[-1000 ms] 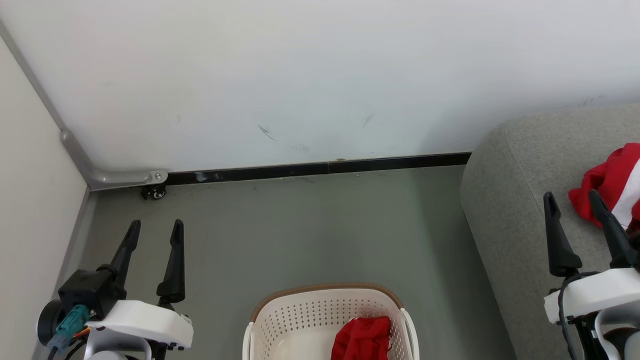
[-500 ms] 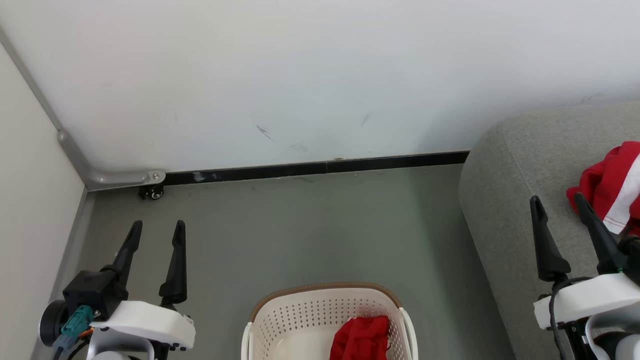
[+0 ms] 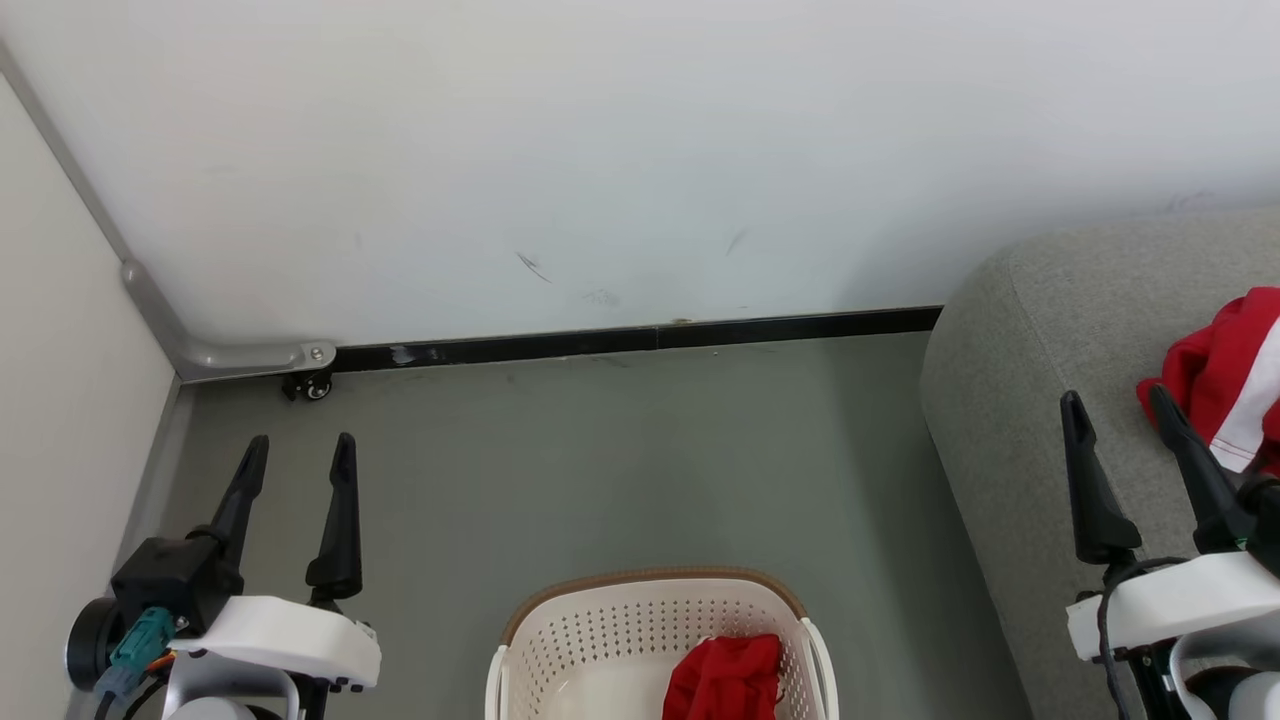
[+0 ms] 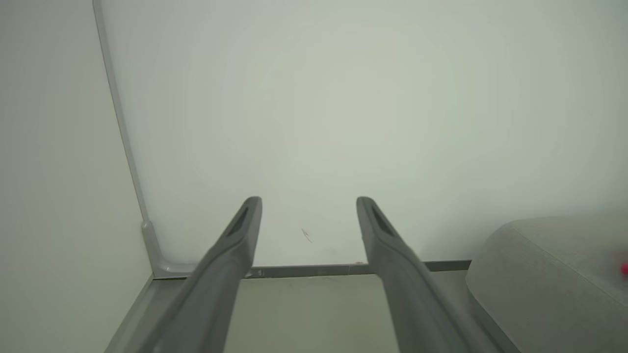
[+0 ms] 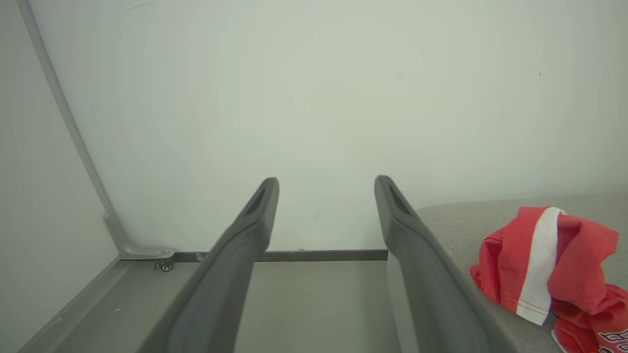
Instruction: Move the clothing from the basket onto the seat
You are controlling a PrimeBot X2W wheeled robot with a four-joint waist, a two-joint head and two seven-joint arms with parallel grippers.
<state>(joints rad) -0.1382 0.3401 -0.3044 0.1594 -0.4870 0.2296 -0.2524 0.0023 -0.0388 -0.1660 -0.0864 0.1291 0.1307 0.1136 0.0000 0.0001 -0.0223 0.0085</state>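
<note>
A cream basket (image 3: 655, 612) with a brown rim stands on the floor at the bottom centre, holding a crumpled red garment (image 3: 725, 677) at its right side. On the grey seat (image 3: 1070, 330) at the right lies another red garment (image 3: 1225, 365) with a white stripe, also seen in the right wrist view as a crumpled red garment (image 5: 554, 262). My right gripper (image 3: 1118, 405) hovers open over the seat's near edge, just left of that garment, holding nothing. Low at the left, my left gripper (image 3: 296, 443) stands open and empty above the floor.
A white wall (image 3: 640, 160) with a black skirting strip (image 3: 640, 338) closes the far side. A second wall panel (image 3: 60, 400) runs along the left, with a grey corner bracket (image 3: 230, 352) and a small caster (image 3: 312, 386). Grey floor (image 3: 620, 460) lies between basket and wall.
My right gripper has shifted slightly left, still near the garment on the seat. The left gripper shifted slightly left. The head camera wobbled a little.
</note>
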